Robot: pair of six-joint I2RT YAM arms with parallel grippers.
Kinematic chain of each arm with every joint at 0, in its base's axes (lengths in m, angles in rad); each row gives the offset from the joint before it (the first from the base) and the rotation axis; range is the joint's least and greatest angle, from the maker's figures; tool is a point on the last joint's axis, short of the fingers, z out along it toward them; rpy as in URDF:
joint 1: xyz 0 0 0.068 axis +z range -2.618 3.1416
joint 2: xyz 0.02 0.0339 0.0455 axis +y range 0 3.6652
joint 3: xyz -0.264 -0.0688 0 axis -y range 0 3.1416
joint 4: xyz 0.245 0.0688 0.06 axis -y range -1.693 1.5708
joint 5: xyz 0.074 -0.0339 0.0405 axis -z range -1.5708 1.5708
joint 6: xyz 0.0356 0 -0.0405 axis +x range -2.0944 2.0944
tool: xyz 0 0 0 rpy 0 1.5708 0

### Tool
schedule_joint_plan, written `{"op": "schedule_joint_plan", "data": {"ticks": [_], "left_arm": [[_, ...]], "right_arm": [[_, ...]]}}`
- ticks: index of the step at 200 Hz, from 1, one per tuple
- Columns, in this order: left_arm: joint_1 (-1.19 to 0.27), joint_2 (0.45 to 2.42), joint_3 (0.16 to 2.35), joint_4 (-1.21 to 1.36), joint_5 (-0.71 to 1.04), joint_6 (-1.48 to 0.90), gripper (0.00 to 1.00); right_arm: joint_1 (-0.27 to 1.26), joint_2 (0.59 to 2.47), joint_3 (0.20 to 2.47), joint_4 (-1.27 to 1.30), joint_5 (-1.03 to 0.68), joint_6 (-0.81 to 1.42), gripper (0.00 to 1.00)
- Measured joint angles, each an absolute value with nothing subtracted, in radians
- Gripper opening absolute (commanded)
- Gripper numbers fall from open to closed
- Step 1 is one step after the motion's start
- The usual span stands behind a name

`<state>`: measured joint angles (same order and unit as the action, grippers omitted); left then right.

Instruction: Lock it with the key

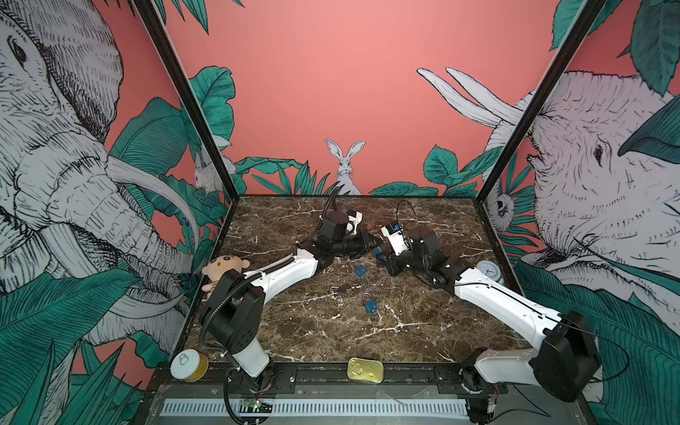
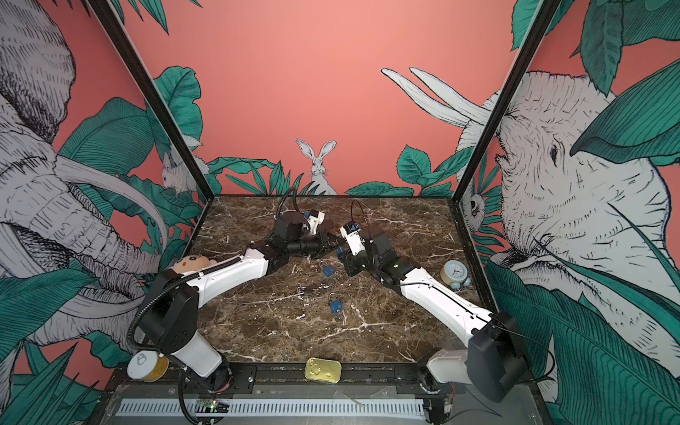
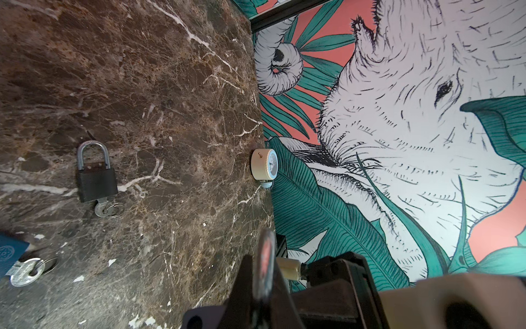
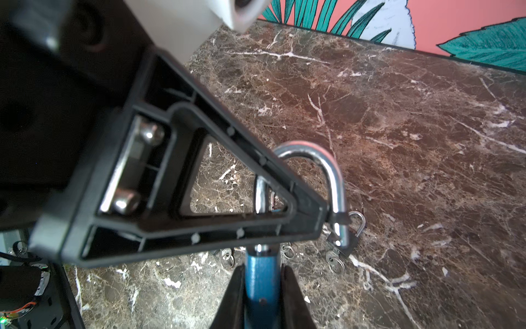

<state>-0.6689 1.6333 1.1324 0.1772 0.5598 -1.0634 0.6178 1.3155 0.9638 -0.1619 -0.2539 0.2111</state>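
1. Closing the lock looked like the step in hand. Your right jaws were clamped on the body of the blue padlock [image 4: 260, 287], held above the middle of the desk [image 4: 398, 142].
2. Your left jaws were together, pinched on the free leg of its shackle [image 4: 336, 188], which stood out of the body.
3. Next, I judged, you needed to line that leg up over its hole and press it home, then turn a key. The smooth steel could slip.
4. The right wrist view showed the open shackle plainly. In both top views it was too small to read where the arms met.
5. The left wrist view showed a black padlock [image 3: 96, 179] lying on the desk with a key [image 3: 104, 209] in it. No view showed a key in the held one.
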Motion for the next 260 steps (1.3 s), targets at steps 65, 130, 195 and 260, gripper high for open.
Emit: {"op": "schedule_joint_plan", "data": {"ticks": [65, 130, 195, 260], "left_arm": [[-0.574, 1.513, 1.141, 0.065, 0.526, -0.955, 0.40], [-0.550, 1.427, 1.146, -0.052, 0.514, -0.693, 0.47], [-0.531, 1.401, 1.115, 0.015, 0.630, -0.621, 0.46], [-0.514, 1.411, 1.074, 0.220, 0.784, -0.715, 0.50]], "right_arm": [[0.612, 1.310, 1.030, -0.327, -0.290, 0.204, 0.00], [0.610, 1.310, 1.145, -0.494, -0.420, 0.159, 0.00], [0.523, 1.311, 1.229, -0.574, -0.670, 0.157, 0.00], [0.464, 1.340, 1.232, -0.591, -0.876, 0.207, 0.00]]}}
